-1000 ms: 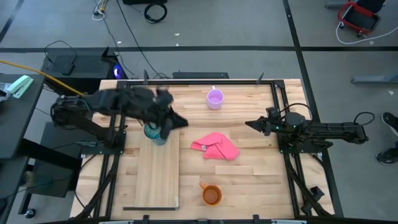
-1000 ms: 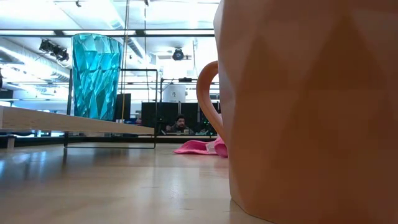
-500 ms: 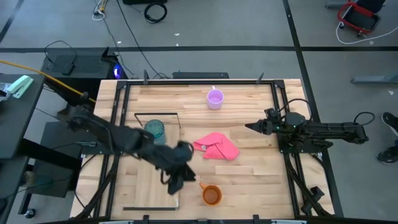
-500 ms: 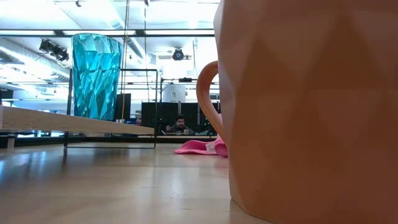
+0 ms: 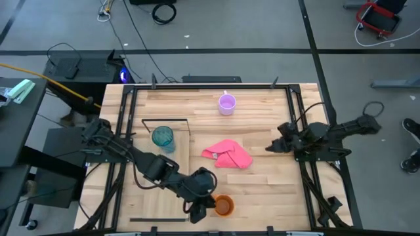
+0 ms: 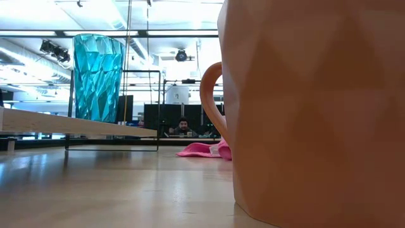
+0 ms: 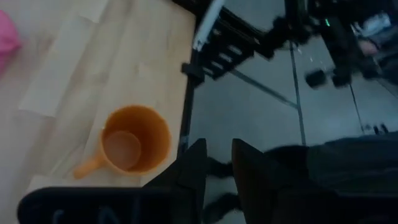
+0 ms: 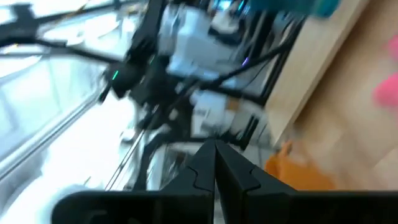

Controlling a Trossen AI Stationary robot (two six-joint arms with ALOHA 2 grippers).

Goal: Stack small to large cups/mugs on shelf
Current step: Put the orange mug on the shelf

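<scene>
The teal tumbler (image 5: 163, 136) stands upright on the far end of the light-wood shelf (image 5: 164, 180), inside its black wire frame; the low view shows it too (image 6: 97, 77). The orange mug (image 5: 224, 206) stands on the table near the front edge, right of the shelf, and fills the low view's right side (image 6: 304, 107). The lilac mug (image 5: 227, 103) stands near the far edge. My left gripper (image 5: 197, 214) hovers just left of the orange mug (image 7: 134, 140), its fingers a little apart and empty. My right gripper (image 5: 269, 147) is shut and empty at the table's right.
A crumpled pink cloth (image 5: 228, 154) lies mid-table between the shelf and my right gripper. Black frame rails run along the table's left and right sides. A person sits far off in the room behind the table (image 6: 183, 125).
My left gripper has left the teal tumbler and swung toward the near edge and the right, ending beside the orange mug. The tumbler stays upright on the shelf. My right arm has turned, and its gripper has shifted a little toward the near edge.
</scene>
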